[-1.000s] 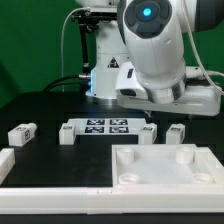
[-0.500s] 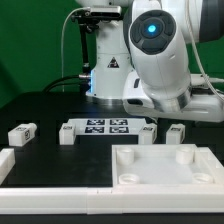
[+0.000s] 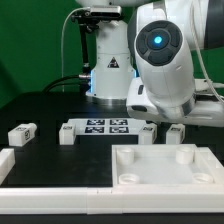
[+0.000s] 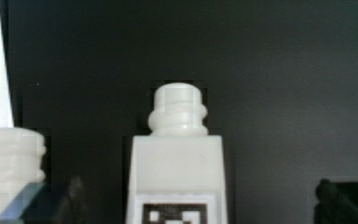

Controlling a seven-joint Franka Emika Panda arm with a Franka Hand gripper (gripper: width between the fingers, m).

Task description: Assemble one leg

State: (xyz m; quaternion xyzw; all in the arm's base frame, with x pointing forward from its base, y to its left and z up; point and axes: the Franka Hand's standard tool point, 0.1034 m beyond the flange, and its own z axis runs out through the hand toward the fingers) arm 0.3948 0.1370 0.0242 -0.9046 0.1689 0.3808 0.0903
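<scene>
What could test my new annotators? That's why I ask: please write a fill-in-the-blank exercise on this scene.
1. The gripper is ___, with one jaw on either side of the small white plastic leg that bears a square tag.
2. The large white square panel has ___ corner sockets.
3. The thin flat white marker board lies on a ___ table.
Missing words: open; round; black.

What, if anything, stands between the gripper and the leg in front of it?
Nothing visible does. In the wrist view the leg lies on the bare black table, centred ahead of the open gripper, with no object in between. A second leg lies close beside it, near one finger, so that side looks tight.
</scene>
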